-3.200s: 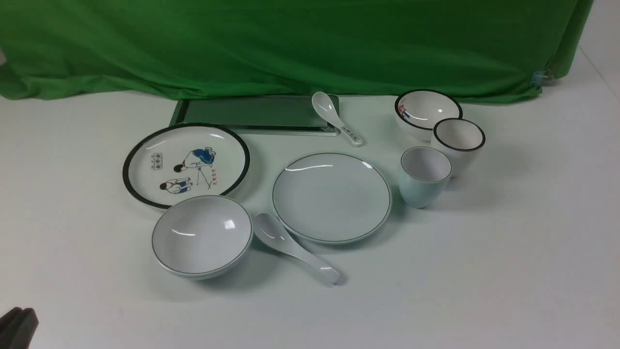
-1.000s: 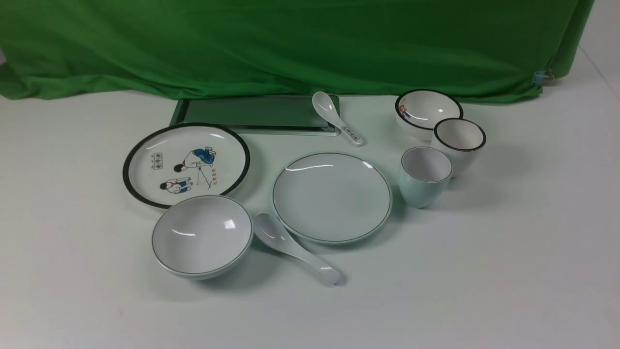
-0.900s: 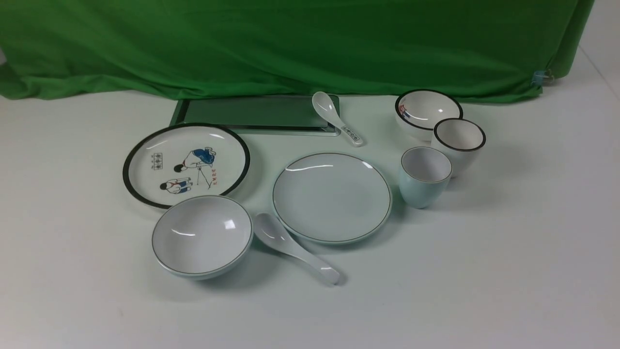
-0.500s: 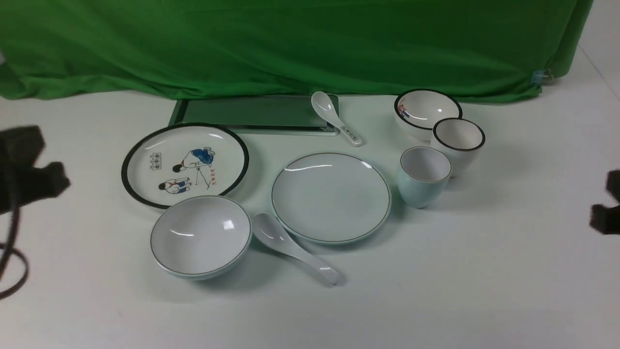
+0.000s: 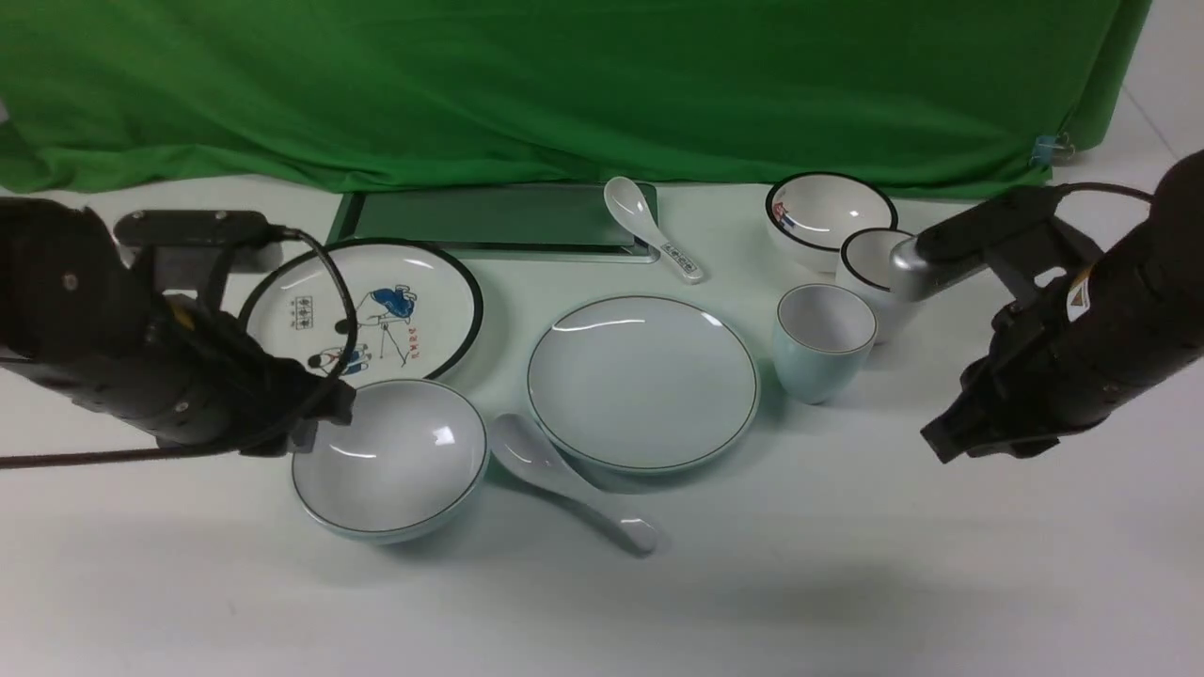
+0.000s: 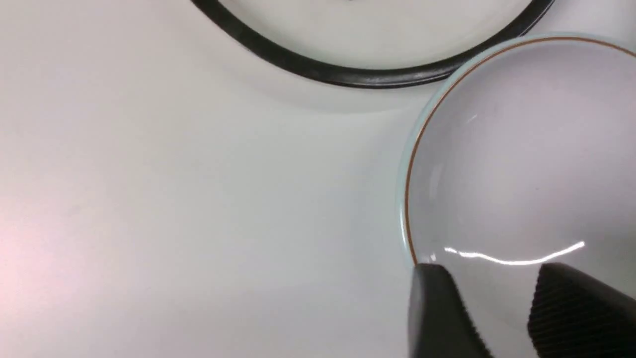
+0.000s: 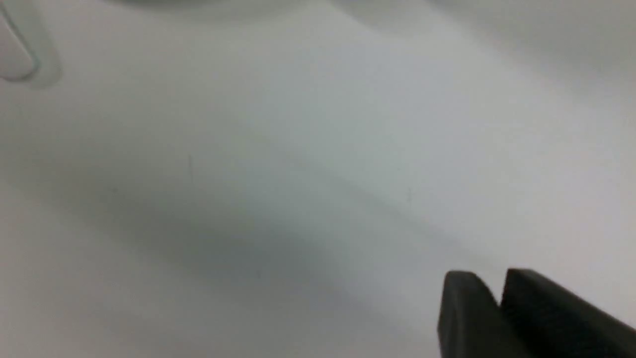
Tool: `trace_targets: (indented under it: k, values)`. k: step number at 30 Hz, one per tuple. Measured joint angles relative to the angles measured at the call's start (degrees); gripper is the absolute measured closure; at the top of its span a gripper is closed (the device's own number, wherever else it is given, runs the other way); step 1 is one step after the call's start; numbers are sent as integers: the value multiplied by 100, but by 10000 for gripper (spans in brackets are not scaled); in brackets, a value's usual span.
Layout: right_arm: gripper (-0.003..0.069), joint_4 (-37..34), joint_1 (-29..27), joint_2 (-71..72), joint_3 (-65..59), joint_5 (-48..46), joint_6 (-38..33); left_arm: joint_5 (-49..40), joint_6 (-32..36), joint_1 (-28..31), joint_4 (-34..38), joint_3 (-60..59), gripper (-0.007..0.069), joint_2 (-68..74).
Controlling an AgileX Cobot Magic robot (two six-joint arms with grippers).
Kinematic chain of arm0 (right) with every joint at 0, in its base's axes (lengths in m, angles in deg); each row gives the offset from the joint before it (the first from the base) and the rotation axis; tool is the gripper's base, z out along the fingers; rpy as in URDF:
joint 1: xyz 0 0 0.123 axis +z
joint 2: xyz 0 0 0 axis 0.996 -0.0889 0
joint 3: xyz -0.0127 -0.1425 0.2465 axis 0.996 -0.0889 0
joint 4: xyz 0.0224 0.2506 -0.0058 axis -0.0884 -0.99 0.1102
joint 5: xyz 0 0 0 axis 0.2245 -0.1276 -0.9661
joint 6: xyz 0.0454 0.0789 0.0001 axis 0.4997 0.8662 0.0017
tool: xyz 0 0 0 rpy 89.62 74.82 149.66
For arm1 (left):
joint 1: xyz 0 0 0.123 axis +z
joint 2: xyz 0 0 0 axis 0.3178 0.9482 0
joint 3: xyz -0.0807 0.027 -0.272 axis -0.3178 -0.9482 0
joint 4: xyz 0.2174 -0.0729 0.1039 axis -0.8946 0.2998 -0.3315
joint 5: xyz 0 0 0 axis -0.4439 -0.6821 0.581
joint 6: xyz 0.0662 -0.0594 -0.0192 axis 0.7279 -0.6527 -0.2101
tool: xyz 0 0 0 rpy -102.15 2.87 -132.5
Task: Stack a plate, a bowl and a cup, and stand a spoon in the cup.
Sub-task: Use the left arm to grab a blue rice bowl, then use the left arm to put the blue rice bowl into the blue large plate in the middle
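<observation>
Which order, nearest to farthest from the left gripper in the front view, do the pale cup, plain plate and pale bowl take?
From the left gripper:
1. pale bowl, right at the gripper's tips, front left of the table.
2. plain plate, in the middle, beyond the bowl.
3. pale cup, on the right, past the plate.

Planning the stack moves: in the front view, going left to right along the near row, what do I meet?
bowl → plate → cup → right tool. Left out: the left tool, which overlaps the bowl's left rim, and the spoon, which lies slanted from beside the bowl to in front of the plate.
</observation>
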Motion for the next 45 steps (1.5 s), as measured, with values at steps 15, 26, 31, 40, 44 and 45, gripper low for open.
trace_targets:
  k: [15, 26, 31, 40, 44, 45]
  values:
    - [431, -151, 0, -27, 61, 514, -7, 735, -16, 0, 86, 22, 611, 974]
    - [456, -483, 0, -27, 66, 363, -327, -400, 1780, -196, 2025, 1206, 635, 503]
    - [464, -609, 0, -27, 67, 363, -411, -3, 1832, -865, 2134, 2230, 635, 1535]
    - [456, -613, 0, -27, 67, 312, -434, -180, 866, -1236, 1123, 3714, 635, 3149]
    - [411, -613, 0, -27, 67, 560, -434, -414, 835, -1239, 1020, 4134, 633, 3505]
    - [405, -613, 0, -27, 67, 681, -434, -431, 830, -1254, 1020, 4156, 631, 3548]
